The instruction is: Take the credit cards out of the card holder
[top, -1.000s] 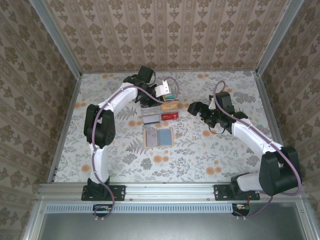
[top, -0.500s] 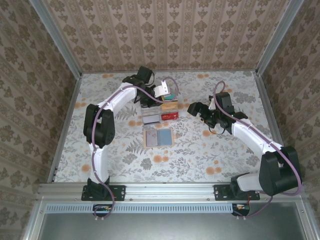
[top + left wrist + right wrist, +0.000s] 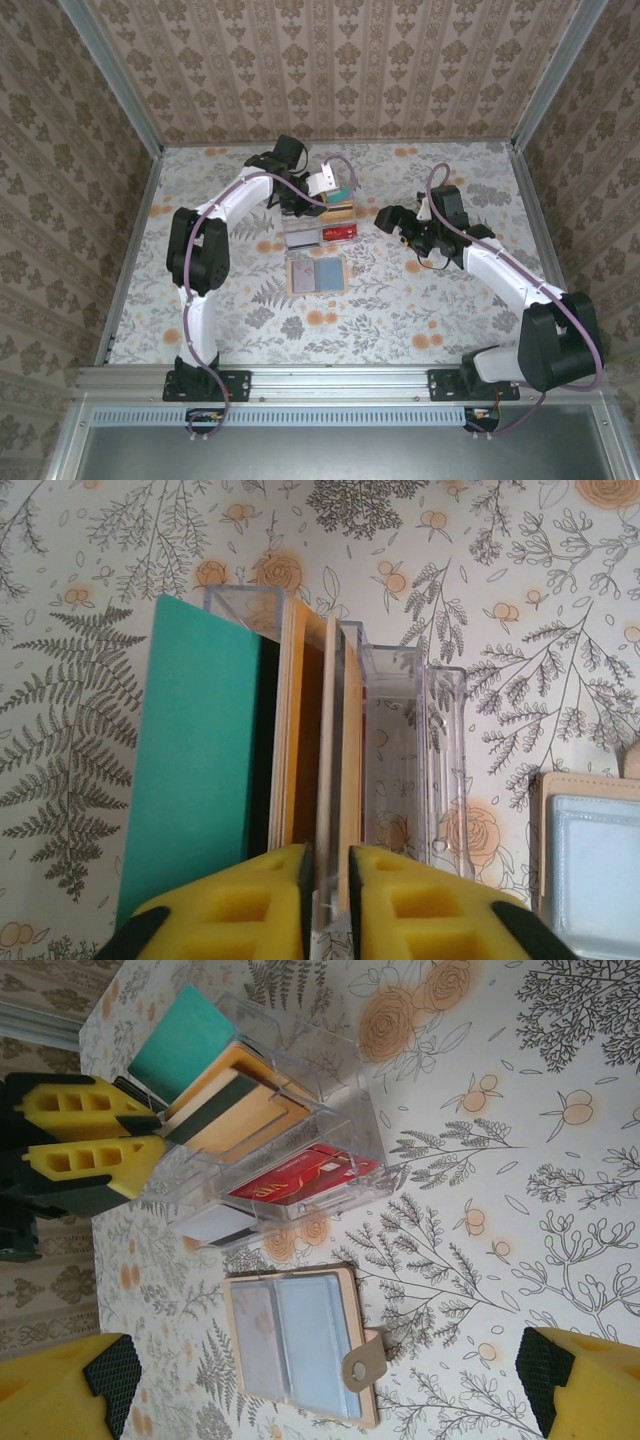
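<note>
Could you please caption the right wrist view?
Open tan bifold card holder lies beside clear plastic tray holding teal, orange and red cards.

**Cut Off and Unclear**

In the left wrist view, the bottom edge crops the left fingers and the teal card beside them. The card holder to their right runs off-frame. Whether those fingers pinch the thin edge between them is unclear. Frame corners crop the right fingers.
</note>
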`<act>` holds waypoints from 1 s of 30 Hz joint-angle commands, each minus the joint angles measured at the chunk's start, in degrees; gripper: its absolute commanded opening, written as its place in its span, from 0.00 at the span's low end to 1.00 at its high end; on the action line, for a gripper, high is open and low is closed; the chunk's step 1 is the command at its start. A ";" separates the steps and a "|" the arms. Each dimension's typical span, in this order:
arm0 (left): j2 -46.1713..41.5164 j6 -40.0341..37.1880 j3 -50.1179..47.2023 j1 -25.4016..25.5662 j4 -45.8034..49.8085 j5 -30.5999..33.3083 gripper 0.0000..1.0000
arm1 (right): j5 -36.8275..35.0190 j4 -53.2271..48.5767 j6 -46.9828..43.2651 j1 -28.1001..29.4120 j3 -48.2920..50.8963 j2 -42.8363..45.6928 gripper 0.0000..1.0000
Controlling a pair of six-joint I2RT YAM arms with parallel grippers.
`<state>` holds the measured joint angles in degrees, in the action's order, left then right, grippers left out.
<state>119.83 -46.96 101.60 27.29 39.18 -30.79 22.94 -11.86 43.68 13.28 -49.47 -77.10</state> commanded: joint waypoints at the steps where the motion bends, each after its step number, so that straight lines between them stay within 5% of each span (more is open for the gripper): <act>1: -1.55 0.68 -0.58 -0.15 -0.75 -0.26 0.23 | 0.63 0.43 0.63 -0.16 0.92 1.19 1.00; 13: -13.15 8.01 -5.68 -0.75 -8.39 -2.90 0.39 | -2.09 -3.03 -2.54 3.24 -2.08 0.31 1.00; 25: -36.75 32.23 -28.88 -5.29 -21.45 19.17 0.54 | -14.59 -11.01 -6.65 24.01 -14.25 -12.06 0.88; 30: -49.99 44.10 -40.48 -7.31 -21.91 28.84 0.76 | -17.92 -13.25 -6.96 31.55 -19.92 -18.80 0.80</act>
<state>75.68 -13.96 65.43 21.54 18.81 -10.81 9.28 -21.06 37.50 42.13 -65.93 -93.14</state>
